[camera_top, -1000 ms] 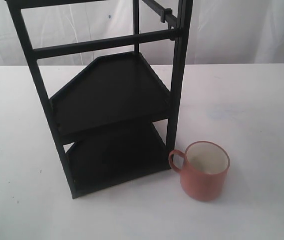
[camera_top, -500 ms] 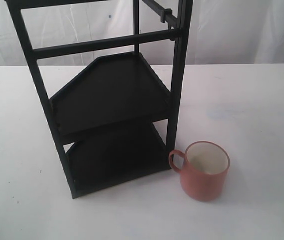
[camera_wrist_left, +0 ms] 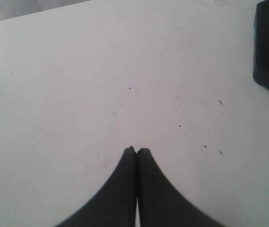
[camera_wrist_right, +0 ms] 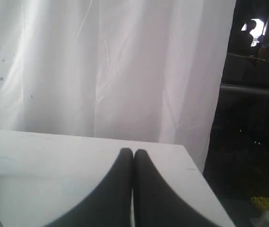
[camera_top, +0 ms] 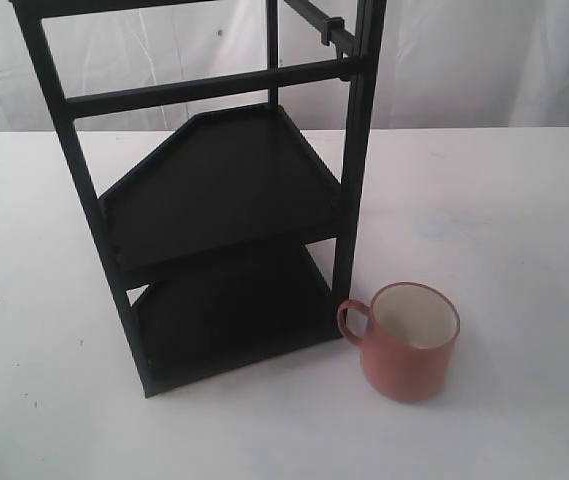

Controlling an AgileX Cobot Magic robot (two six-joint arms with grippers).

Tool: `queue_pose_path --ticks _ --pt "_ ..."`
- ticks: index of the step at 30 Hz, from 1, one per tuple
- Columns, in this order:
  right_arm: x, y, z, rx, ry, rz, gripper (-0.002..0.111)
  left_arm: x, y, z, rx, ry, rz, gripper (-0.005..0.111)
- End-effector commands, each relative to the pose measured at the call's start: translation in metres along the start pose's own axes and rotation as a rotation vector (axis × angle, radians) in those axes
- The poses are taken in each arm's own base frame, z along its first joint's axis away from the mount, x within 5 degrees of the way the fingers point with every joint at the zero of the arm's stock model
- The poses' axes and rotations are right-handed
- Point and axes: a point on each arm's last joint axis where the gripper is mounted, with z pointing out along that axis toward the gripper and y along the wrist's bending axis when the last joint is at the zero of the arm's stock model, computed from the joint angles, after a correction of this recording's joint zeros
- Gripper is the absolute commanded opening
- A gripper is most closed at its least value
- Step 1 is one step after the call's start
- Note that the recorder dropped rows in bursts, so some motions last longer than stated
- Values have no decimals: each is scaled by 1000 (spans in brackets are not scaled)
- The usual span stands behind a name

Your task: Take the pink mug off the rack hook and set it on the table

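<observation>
Pink mug upright on table toward its near edge, beside rack, left gripper and right gripper closed, empty.

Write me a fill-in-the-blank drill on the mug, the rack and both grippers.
1. The pink mug stands ____ on the table, beside the rack.
2. The mug's ____ points toward the rack.
3. The rack has ____ shelves.
4. The left gripper and the right gripper are each ____, holding nothing.
Missing words: upright; handle; two; shut.
</observation>
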Motion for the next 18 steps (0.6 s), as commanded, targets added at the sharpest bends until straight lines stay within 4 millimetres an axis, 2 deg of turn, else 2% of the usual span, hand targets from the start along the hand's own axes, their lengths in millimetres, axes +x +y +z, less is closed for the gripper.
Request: queue_pose_path --ticks 1,5,11,18 --pt "18 0 3 43 -74 35 0 0 0 0 -2 -5 -1 0" --pt "27 -2 3 80 29 70 0 0 0 0 -2 -5 -1 0" --pt "51 -6 -2 145 286 138 0 0 0 0 -2 -5 -1 0" --pt "50 -6 -1 140 279 119 0 0 0 0 -2 -5 -1 0"
